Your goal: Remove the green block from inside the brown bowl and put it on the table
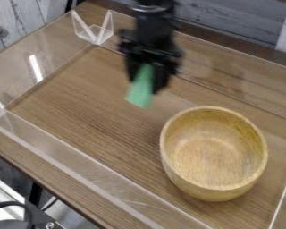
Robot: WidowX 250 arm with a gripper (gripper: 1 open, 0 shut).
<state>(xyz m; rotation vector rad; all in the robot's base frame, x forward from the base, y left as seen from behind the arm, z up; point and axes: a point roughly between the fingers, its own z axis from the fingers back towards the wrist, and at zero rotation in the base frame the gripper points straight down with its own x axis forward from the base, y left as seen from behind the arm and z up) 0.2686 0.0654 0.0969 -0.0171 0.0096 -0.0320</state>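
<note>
Nearby – brown bowl (214, 152), acrylic wall (62, 148), green block (142, 89) aloft

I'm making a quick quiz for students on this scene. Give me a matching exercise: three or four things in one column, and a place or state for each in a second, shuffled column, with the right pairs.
Things:
1. green block
2. brown bowl
3. gripper
4. clear acrylic wall

Places or states:
A. empty, resting on the table
B. standing along the table's edge
C. held in the air, clear of the bowl
D. pointing down, closed on the block

Pairs: 1-C, 2-A, 3-D, 4-B
</note>
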